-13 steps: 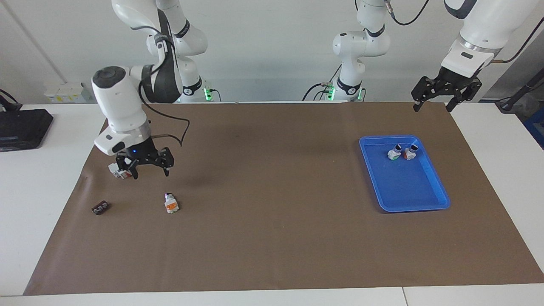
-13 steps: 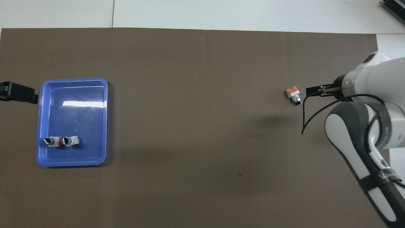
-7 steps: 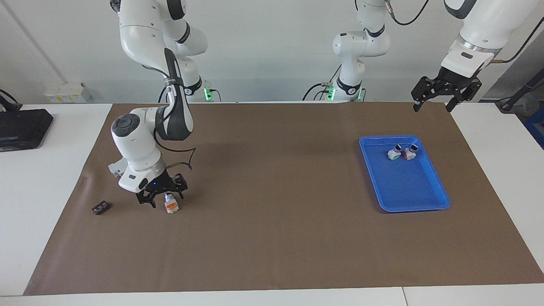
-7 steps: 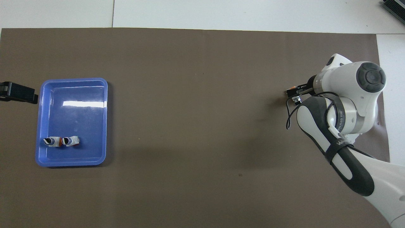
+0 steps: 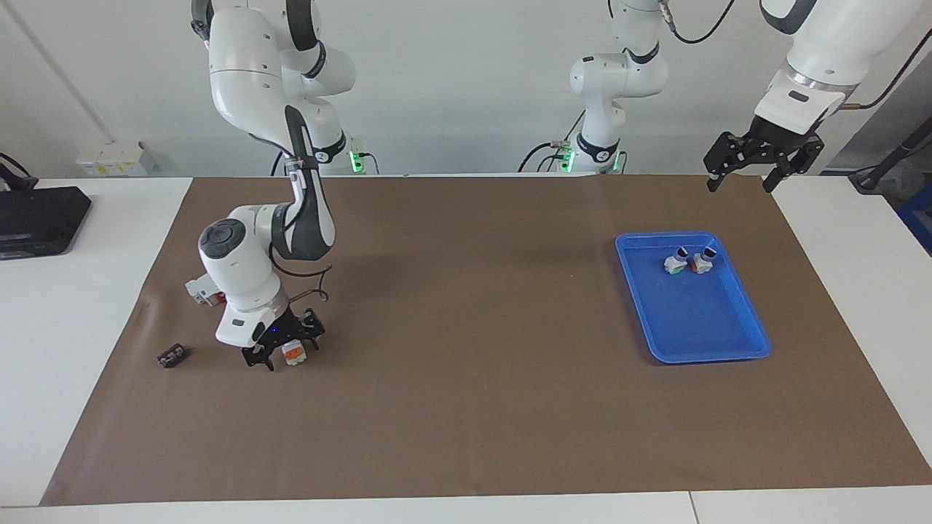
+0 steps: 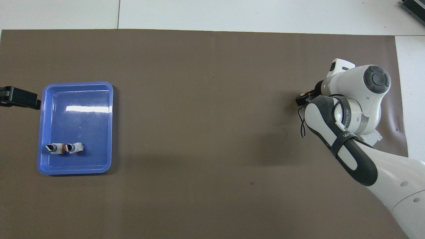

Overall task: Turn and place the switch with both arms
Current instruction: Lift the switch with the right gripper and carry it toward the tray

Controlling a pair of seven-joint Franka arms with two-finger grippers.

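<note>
Right tool (image 5: pixel 282 354) lower, astride switch (image 5: pixel 293 353) (open)

- I see even, bright overhead light across the brown mat (image 5: pixel 466 407), both views sharp.
- A white glare streak sits on the blue tray (image 6: pixel 59 166) floor.
- Soft, diffuse shadows fall under the right arm (image 5: pixel 240 269) and beside the tray.
- Green indicator lights glow at the arm bases.
</note>
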